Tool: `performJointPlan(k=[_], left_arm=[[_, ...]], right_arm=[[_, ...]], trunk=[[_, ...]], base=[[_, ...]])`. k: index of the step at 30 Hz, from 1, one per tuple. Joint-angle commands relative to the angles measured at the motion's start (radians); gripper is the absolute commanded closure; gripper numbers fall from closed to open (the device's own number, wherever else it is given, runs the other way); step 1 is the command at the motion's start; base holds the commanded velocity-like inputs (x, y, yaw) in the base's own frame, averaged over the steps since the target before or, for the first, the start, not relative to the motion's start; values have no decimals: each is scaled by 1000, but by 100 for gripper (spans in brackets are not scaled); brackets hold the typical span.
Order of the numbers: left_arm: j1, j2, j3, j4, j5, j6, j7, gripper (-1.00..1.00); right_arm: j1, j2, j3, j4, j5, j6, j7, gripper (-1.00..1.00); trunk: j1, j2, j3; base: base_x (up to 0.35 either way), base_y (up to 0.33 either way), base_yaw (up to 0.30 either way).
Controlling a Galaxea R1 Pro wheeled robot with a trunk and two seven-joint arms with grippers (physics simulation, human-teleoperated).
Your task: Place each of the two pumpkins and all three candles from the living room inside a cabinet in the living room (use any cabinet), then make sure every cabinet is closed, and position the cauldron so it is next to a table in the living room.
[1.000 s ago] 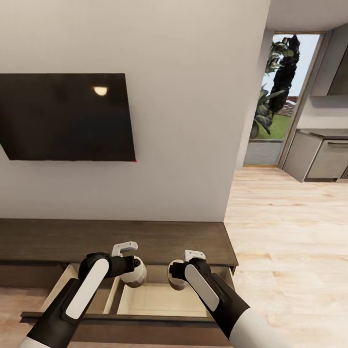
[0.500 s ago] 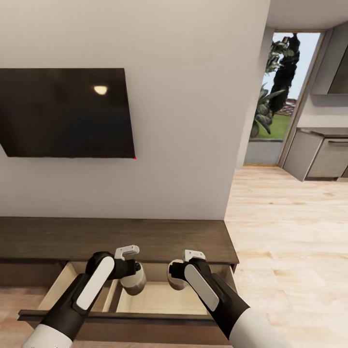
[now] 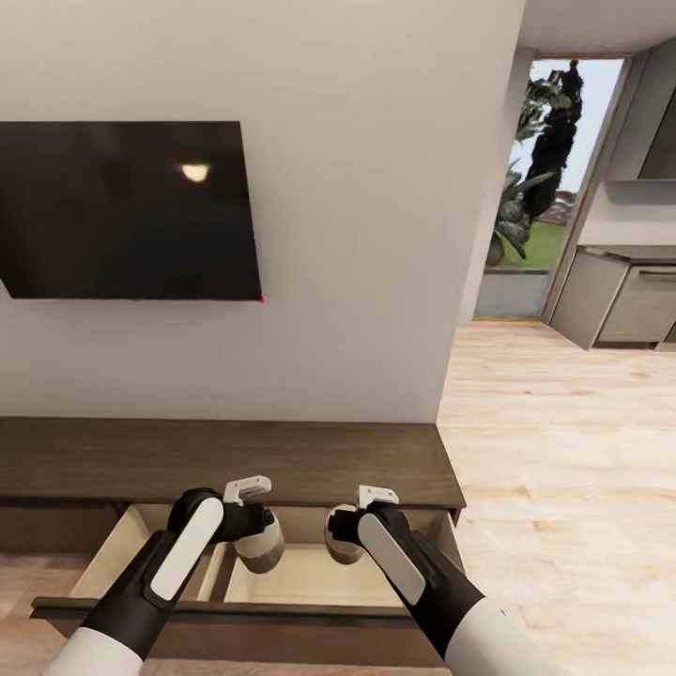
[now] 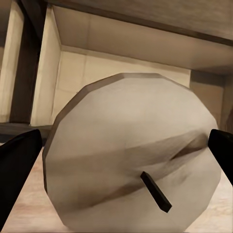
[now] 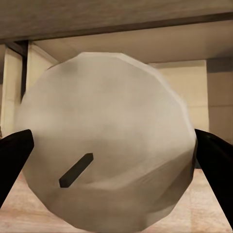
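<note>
Both claws clamp cream stubby candles (image 3: 263,546) (image 3: 342,537) over open dark-brown cabinet drawer (image 3: 310,575): left gripper (image 4: 119,160), right gripper (image 5: 109,155). Release, closing, rest pending.

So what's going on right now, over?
Left gripper shut on one candle, right gripper on another candle. Both over open cabinet drawer. Nothing blocking.

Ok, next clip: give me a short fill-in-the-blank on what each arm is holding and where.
1. Each tool, left and right, holds one ____.
2. Both candles hang over the cabinet's open ____.
3. On the wall above the cabinet hangs a dark ____.
4. The drawer's inside is ____ wood.

Missing words: candle; drawer; television; pale
</note>
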Motion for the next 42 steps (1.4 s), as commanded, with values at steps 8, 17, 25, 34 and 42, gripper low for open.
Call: performJointPlan(k=[8,17,25,34,42], left_arm=[[-1,-8,-6,-1,7,0,11,100],[0,-7,-50,-1,8,-61,10,100],[0,-7,-62,-1,8,-91,10,100],[0,-6,-86,-1,8,-103,9,100],[0,-6,-87,-1,8,-103,8,100]], right_arm=[[-1,2,2,23,-10,-1,-9,100],[-26,3,2,74,2,-8,-7,100],[-27,3,4,71,10,-31,-6,100],[-27,2,14,67,25,-74,45,100],[-27,1,16,58,30,-93,70,100]], trunk=[[31,-57,-26],[65,-120,-54],[96,-176,-79],[130,-239,-108],[161,-295,-133]], base=[[0,0,0],[0,0,0],[0,0,0],[0,0,0],[0,0,0]])
